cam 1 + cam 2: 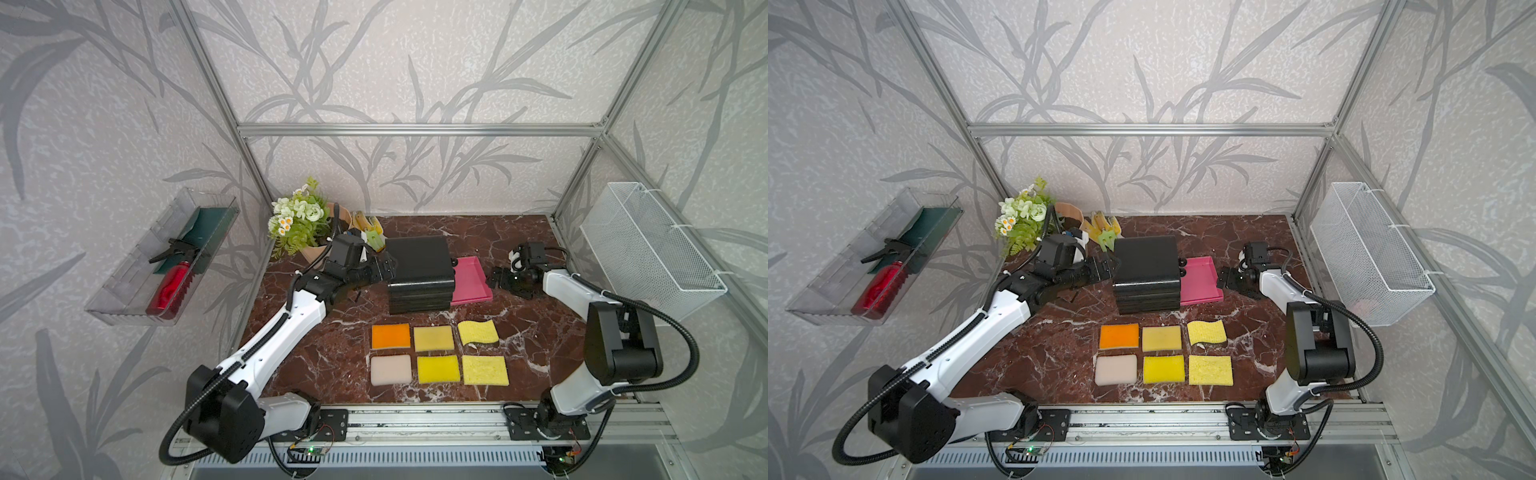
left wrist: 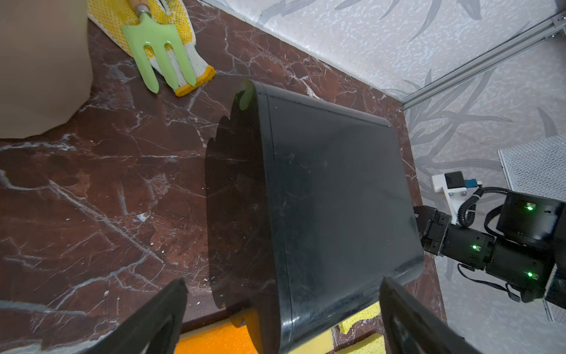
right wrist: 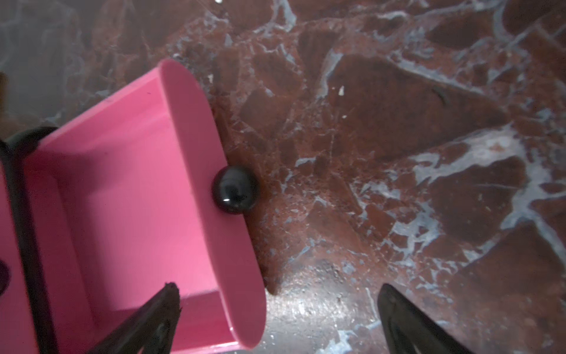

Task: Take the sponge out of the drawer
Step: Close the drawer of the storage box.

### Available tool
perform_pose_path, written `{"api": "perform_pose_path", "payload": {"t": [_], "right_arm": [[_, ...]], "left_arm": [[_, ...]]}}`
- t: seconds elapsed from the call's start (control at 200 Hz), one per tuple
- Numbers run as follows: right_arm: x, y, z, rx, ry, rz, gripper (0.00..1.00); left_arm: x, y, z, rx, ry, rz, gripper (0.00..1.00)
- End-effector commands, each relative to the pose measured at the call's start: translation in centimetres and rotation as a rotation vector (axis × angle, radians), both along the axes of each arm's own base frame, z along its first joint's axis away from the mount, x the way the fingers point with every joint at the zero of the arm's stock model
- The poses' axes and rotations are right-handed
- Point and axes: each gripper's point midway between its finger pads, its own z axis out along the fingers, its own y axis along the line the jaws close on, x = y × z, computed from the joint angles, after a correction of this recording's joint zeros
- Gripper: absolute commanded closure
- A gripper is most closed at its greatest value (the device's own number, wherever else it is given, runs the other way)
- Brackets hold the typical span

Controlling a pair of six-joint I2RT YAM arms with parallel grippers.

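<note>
The black drawer cabinet (image 1: 419, 266) (image 1: 1146, 266) (image 2: 337, 199) stands mid-table. Its pink drawer (image 1: 469, 278) (image 1: 1200, 282) (image 3: 122, 184) is pulled out to the right, and what shows of it in the right wrist view is empty. Several sponges lie in two rows in front of the cabinet, among them an orange sponge (image 1: 390, 336) (image 1: 1119, 336) (image 2: 214, 340) and a wavy yellow sponge (image 1: 478, 332). My left gripper (image 1: 388, 266) (image 1: 1111, 266) (image 2: 283, 285) is open against the cabinet's left side. My right gripper (image 1: 494, 278) (image 1: 1223, 276) (image 3: 278, 288) is open, just right of the drawer's black knob (image 3: 235, 190).
A flower pot (image 1: 299, 224), a green garden fork (image 2: 159, 52) and yellow gloves sit behind the cabinet at the back left. A clear bin (image 1: 162, 257) with a red spray bottle hangs on the left wall. A white mesh basket (image 1: 652, 249) hangs on the right wall.
</note>
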Motion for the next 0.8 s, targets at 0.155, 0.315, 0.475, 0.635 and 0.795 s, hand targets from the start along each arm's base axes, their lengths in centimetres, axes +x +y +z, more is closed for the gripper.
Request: {"api": "perform_pose_path", "payload": {"t": [0.155,0.315,0.475,0.635,0.795], "right_arm": [[-0.2,-2.8,0.0,-0.084,0.013,-0.102,0.01],[-0.4,-4.2,0.0,-0.13,0.044,-0.138,0.01],[-0.4,-4.2,0.4,-0.092,0.01,-0.152,0.01],[0.0,-4.5,2.4,-0.068,-0.073,-0.165,0.01],[0.0,-5.9,2.8,-0.069,-0.091,-0.206,0.01]], "left_arm": [[0.8,-1.4,1.8,-0.094,-0.082,-0.078,0.03],[1.1,-1.2,1.3,-0.106,-0.076,-0.074,0.03],[1.2,-1.4,1.0,-0.118,-0.064,-0.081,0.03],[1.1,-1.5,0.6,-0.124,-0.055,-0.086,0.03],[1.1,-1.6,0.6,-0.132,-0.056,-0.09,0.04]]}}
